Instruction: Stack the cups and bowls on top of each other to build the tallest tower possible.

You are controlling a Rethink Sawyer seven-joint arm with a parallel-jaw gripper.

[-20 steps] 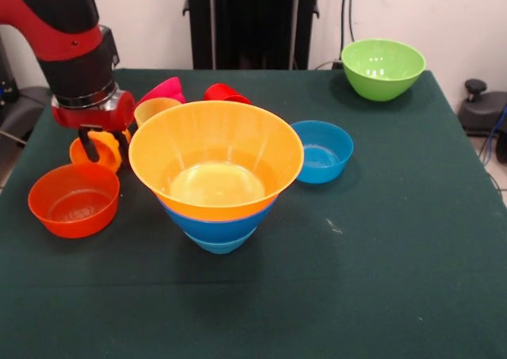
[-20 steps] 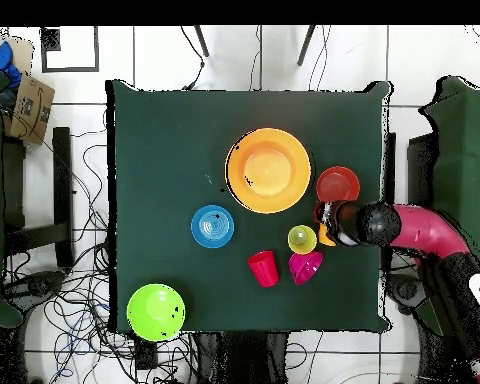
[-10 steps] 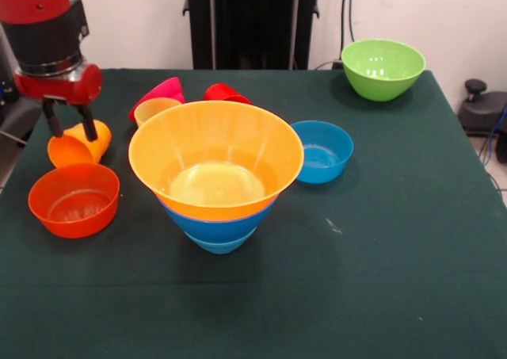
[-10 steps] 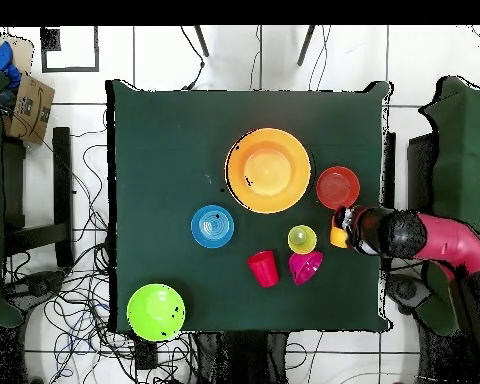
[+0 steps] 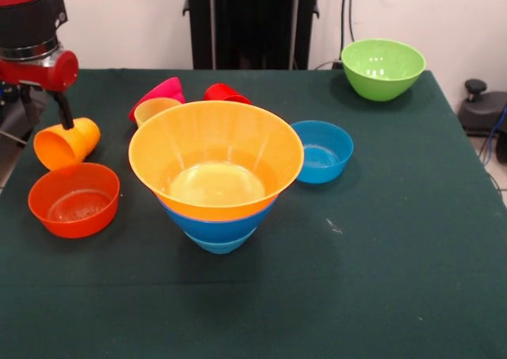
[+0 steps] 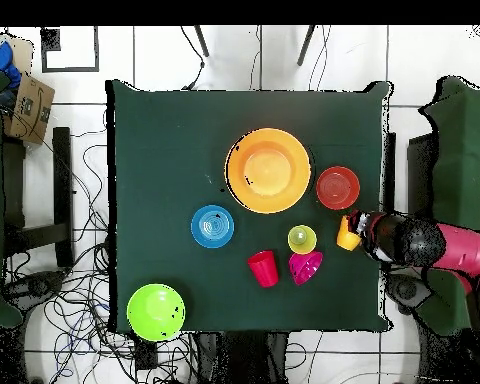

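My gripper (image 5: 46, 121) hangs at the table's left side in the front view, its fingers open above the orange-yellow cup (image 5: 66, 143), which lies on the table just behind the shallow orange bowl (image 5: 74, 200). Overhead, the cup (image 6: 347, 233) sits at the gripper's tip (image 6: 362, 232). The tower (image 5: 215, 149) stands mid-table: a wide yellow-orange bowl on a large blue bowl (image 5: 218, 223) on a small light-blue one (image 5: 218, 246). A yellow cup (image 5: 154, 107), a magenta bowl (image 5: 162, 89) and a red cup (image 5: 224, 93) lie behind the tower.
A small blue bowl (image 5: 322, 150) stands right of the tower. A large lime green bowl (image 5: 383, 68) stands at the far right corner. The dark green table (image 5: 380, 240) ends close to the left of the lying cup.
My gripper has risen and moved left toward the table's edge, away from the tower, and the orange-yellow cup has shifted left on the table. Nothing else has moved.
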